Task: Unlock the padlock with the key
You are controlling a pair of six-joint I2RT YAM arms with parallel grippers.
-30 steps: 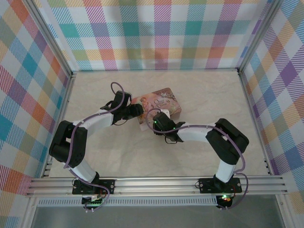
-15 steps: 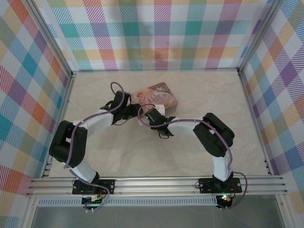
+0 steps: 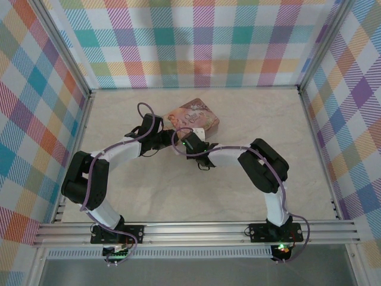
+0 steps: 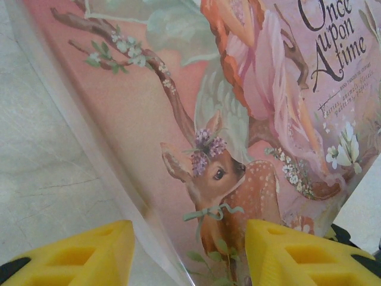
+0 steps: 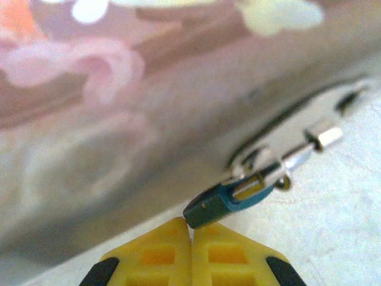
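The padlock (image 5: 229, 199) has a blue-teal body and a thin silvery shackle, and it hangs from the metal clasp on the side wall of the pink illustrated tin (image 3: 193, 116). My right gripper (image 5: 191, 225) is shut, finger against finger, with the padlock's dark end touching the tips. I cannot tell whether that end is pinched. A thin silvery piece (image 5: 318, 138) juts out past the shackle; I cannot tell if it is the key. My left gripper (image 4: 190, 229) stands open across the tin's near edge, one finger over the table and one over the lid (image 4: 256, 119).
Both arms meet at the tin in the middle of the beige table (image 3: 256, 179), the left gripper (image 3: 166, 136) at its left corner and the right gripper (image 3: 191, 134) at its near side. Checked walls enclose the table on three sides, and an aluminium rail (image 3: 196, 231) runs along the front.
My right arm has swung left and toward the back onto the tin's near side, and its jaws have closed. The tin has slid toward the back and turned. The left gripper has stayed put.
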